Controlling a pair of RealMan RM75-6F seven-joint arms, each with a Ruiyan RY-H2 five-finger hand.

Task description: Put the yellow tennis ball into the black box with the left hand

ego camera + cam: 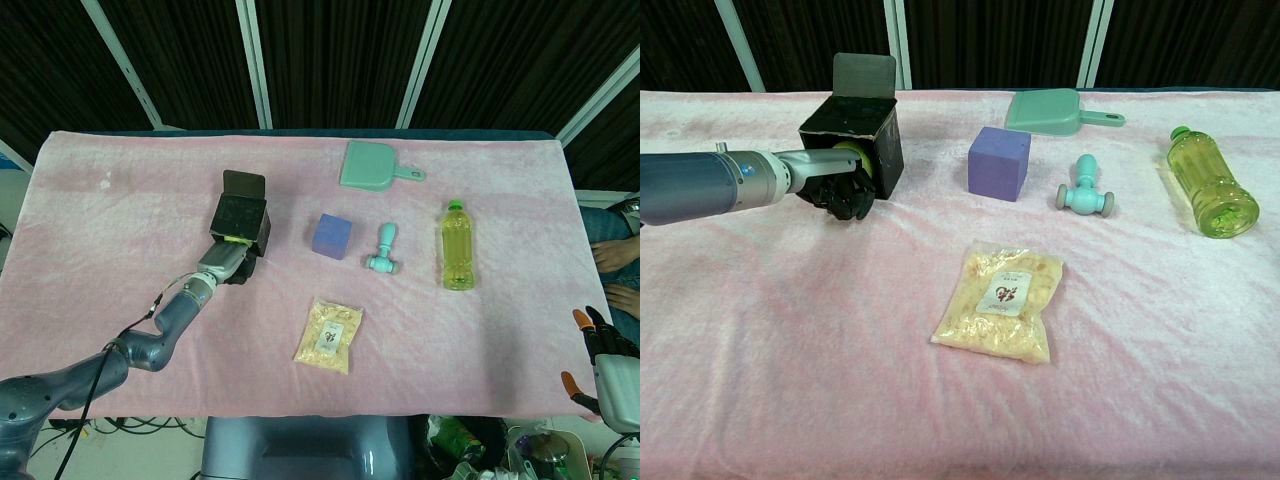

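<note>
I am seeing only a sliver of the yellow tennis ball point(853, 156): in the chest view most of it is tucked behind my left hand point(838, 185), and in the head view just a thin yellow-green strip point(235, 239) is showing at the near edge of the black box point(241, 220). The left hand point(227, 265) is grasping the ball, dark fingers point(848, 196) curling under it, right in the open front of the black box point(855, 138). I cannot tell whether the ball is touching the box wall. Being round, the ball is giving me no long axis, and any printing on it is hidden by the hand.

The box is standing upright with its flap raised at the back; its top is reading as plain black from above.

My right hand point(600, 355) is sitting at the lower right corner of the head view, cut off by the frame, off the table; its fingers are spread open.

Elsewhere on the pink cloth point(790, 350) are lying a purple cube point(999, 163), a teal dustpan point(1052, 112), a small teal roller point(1085, 190), a yellow bottle point(1212, 184) on its side and a snack bag point(1001, 300).
</note>
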